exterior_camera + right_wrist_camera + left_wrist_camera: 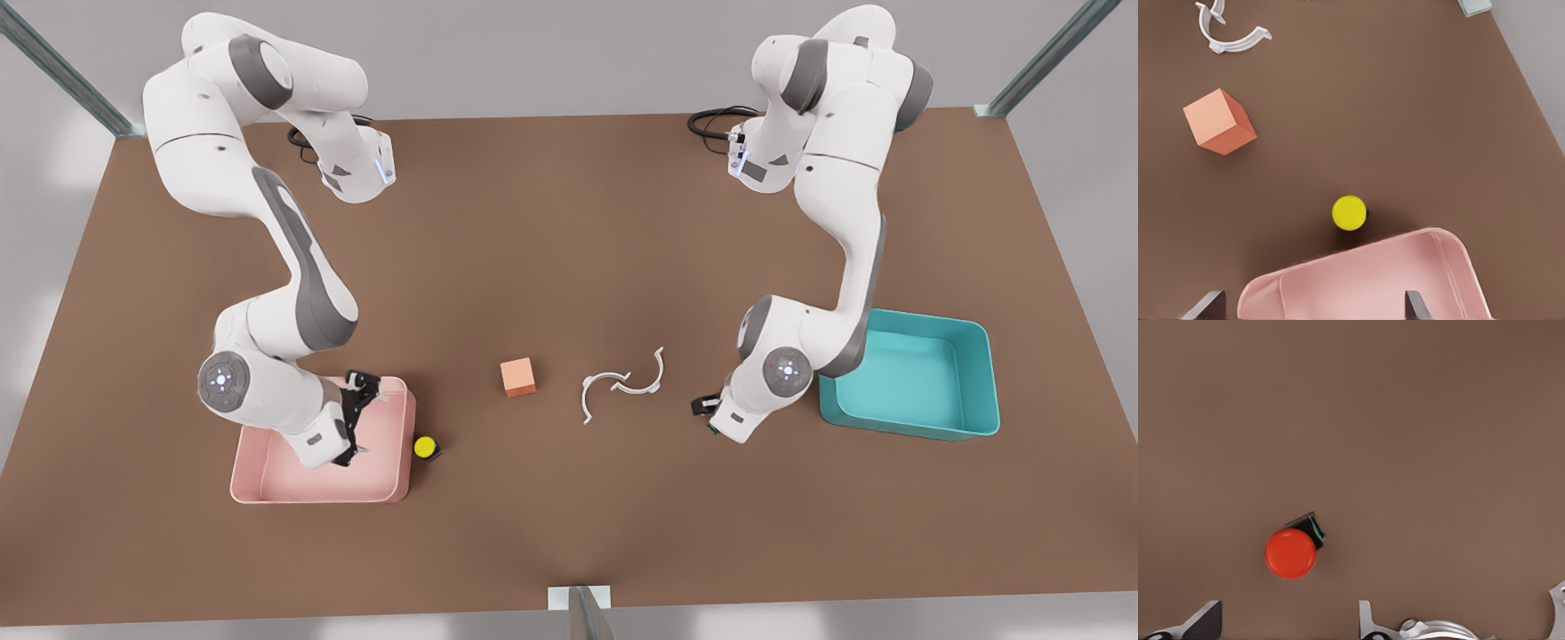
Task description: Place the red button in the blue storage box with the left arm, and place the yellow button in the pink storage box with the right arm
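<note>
Neither button is sitting in its box yet. Red button (1291, 553) is lying on the bare table under the left gripper (1290, 623), fingers spread, beside the blue storage box (973, 373). Yellow button (426, 447) is resting just outside the pink storage box (267, 484); the right gripper (357, 418) is hovering over that box, open and empty.

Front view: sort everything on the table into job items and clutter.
Job items: yellow button, pink storage box, blue storage box, red button, seen only in the left wrist view.

Clutter: orange cube, white curved clips.
</note>
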